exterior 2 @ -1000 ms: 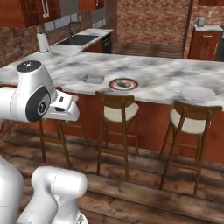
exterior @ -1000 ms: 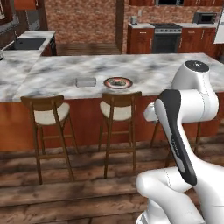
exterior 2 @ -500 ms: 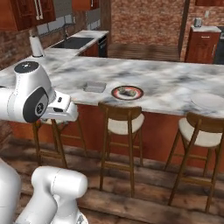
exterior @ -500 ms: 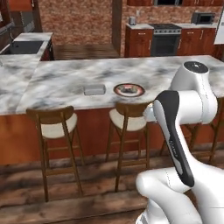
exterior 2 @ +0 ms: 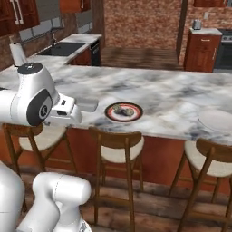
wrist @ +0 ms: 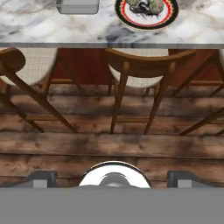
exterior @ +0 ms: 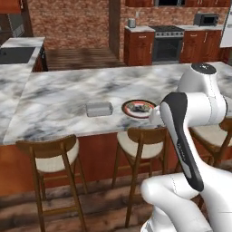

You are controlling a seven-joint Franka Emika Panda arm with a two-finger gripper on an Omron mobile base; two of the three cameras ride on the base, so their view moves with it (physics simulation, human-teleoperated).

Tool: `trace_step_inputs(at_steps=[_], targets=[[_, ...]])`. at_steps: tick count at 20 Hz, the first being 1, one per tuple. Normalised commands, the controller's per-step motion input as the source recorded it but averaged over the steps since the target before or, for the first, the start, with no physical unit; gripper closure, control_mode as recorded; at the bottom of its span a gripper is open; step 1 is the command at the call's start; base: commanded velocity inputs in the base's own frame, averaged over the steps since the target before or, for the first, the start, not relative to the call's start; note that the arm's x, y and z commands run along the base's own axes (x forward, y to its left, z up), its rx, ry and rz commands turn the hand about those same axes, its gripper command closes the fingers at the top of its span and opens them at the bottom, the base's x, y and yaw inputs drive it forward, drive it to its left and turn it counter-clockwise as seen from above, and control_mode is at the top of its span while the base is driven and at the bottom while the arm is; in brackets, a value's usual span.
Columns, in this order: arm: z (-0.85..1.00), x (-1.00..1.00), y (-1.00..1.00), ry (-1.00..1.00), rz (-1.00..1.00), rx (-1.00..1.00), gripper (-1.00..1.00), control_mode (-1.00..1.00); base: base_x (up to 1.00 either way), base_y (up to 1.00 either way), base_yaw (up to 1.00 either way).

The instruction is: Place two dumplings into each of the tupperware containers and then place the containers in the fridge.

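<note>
Hand view puts my pincer high over the wooden floor, its two dark fingertips set wide apart with nothing between them, well short of the marble counter. At the counter's near edge sits the black red-rimmed plate with the dumplings heaped on it, and just beside it one grey tupperware container.

My worry is reach: the bar stools stand between my base and the counter, and I judge that swinging my arm forward from this high pose could clip a stool back or the counter lip. The dumplings lie bunched and touching, so a wide grab may pinch two at once or nudge one off the plate.

Counting: one plate; one clear container beside it in the left base view; a pale rounded shape farther along the counter in the right base view may be the second, though I cannot tell. The dumplings are too clumped to count. Three stools show in the right base view.
</note>
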Motion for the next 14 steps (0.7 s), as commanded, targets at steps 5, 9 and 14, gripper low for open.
trace_step_inputs(at_steps=[5, 9, 14], targets=[[0.00, 0.00, 0.00, 0.00, 0.00, 0.00, -1.00, 1.00, 0.64, 0.31, -0.17], [0.00, 0.00, 0.00, 0.00, 0.00, 0.00, -1.00, 1.00, 0.59, 0.01, -0.06], [0.00, 0.00, 0.00, 0.00, 0.00, 0.00, -1.00, 1.00, 0.54, 0.00, 0.01]])
